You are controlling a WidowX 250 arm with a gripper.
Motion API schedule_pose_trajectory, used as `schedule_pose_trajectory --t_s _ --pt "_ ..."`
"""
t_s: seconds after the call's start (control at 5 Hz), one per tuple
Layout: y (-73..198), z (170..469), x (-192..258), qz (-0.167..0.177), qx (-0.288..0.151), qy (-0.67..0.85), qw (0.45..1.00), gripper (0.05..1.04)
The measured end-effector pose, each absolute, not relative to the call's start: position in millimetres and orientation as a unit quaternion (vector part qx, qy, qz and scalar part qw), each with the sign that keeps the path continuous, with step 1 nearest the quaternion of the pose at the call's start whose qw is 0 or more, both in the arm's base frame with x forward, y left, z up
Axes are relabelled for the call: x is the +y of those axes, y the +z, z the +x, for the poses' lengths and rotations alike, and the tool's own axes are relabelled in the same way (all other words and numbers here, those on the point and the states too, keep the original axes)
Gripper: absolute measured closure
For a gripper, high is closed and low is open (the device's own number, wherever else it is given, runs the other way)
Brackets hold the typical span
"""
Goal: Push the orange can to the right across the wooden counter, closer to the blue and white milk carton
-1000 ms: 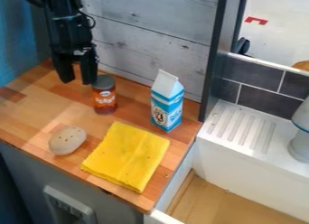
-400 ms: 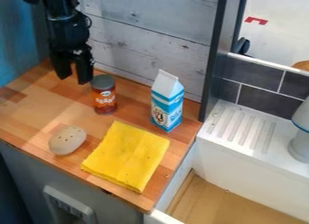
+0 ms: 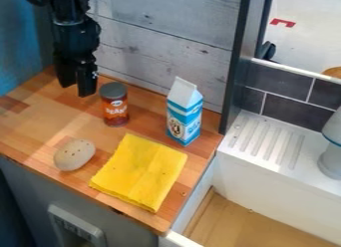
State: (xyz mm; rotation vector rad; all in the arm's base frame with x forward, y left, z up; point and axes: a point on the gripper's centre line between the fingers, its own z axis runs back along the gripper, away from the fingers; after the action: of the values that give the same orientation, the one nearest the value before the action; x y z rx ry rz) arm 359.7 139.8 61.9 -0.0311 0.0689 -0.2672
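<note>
Gripper hung over the wooden countertop, jaws parted, near an upright orange-labelled can.

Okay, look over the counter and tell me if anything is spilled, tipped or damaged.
I see nothing spilled or tipped: the orange can and blue-and-white carton stand upright. The one oddity is a dark, chipped-looking spot on the counter's front edge, near the yellow cloth; it could be wear or a stain.
</note>
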Motion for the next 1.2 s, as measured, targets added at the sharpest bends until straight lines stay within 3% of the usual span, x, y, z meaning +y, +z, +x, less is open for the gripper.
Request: schedule_pose_trajectory --t_s 0.4,1.2 --pt "61.2 356.4 145.7 0.007 0.050 -0.182 0.982 0.083" --pt "68.1 352.7 141.7 0.044 0.092 -0.131 0.986 0.083"
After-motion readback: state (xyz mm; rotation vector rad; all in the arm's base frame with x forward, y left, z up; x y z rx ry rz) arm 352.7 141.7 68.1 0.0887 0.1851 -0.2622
